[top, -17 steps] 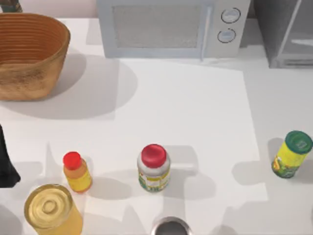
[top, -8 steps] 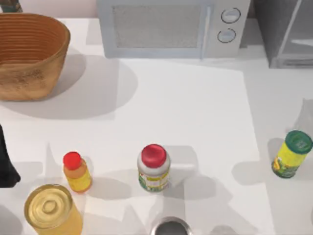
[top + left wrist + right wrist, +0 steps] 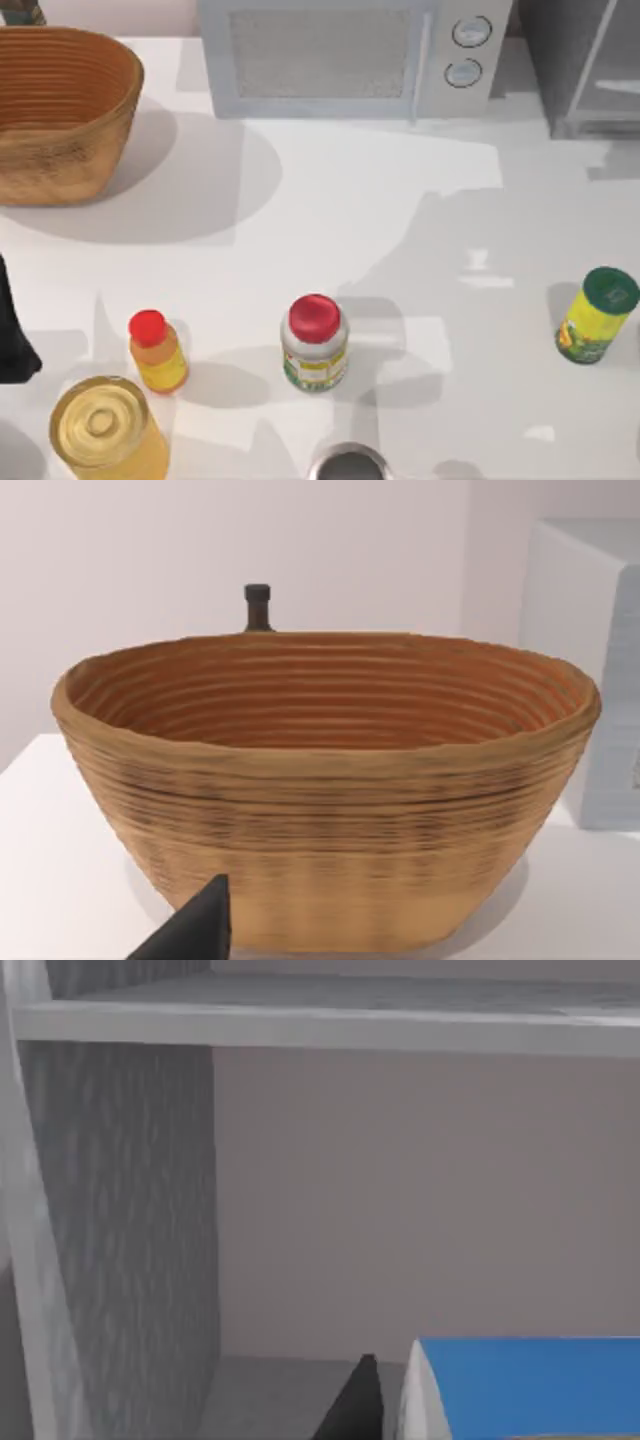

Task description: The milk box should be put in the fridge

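R gripper [image 3: 385, 1400]: pinching milk box [image 3: 525, 1385], blue top facing fridge [image 3: 130, 1210] interior below a shelf | L arm [image 3: 12, 330]: parked at table [image 3: 330, 230] left edge, fingers' state can't tell, wicker basket [image 3: 325, 790] ahead

The microwave [image 3: 350, 58] stands between the basket [image 3: 60, 115] at left and fridge [image 3: 585, 65] at right.

A broad grey shadow has been spread across the counter [image 3: 300, 210] since a second ago, from 3 o'clock toward the centre, reaching the green-capped bottle [image 3: 597, 315] and the fridge [image 3: 580, 70] at 1 o'clock.
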### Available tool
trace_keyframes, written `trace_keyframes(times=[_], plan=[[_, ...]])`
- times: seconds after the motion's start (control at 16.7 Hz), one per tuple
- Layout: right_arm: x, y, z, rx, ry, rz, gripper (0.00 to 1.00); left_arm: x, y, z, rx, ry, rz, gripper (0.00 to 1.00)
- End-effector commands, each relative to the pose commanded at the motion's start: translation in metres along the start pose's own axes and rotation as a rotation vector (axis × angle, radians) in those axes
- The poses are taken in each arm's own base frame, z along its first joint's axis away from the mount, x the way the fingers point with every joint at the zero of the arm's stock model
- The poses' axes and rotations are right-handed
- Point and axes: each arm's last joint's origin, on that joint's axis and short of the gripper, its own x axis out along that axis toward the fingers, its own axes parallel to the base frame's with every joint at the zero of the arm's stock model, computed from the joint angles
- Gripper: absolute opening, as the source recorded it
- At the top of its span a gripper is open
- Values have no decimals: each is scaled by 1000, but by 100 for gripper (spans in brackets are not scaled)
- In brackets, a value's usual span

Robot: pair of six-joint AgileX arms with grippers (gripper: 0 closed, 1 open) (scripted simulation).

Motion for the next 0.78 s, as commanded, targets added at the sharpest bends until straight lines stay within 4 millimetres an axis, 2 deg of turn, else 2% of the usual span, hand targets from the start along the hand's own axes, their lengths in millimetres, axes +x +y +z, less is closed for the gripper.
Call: trace_keyframes(times=[0.18,0.42,0.6,0.78], plan=[[43,-16,-51,13,41,12,0,0,0,0,0,0,0,100],[70,-33,-107,23,63,-3,0,0,0,0,0,0,0,100],[76,-41,-127,29,70,-22,0,0,0,0,0,0,0,100],[76,-42,-128,30,71,-24,0,0,0,0,0,0,0,100]])
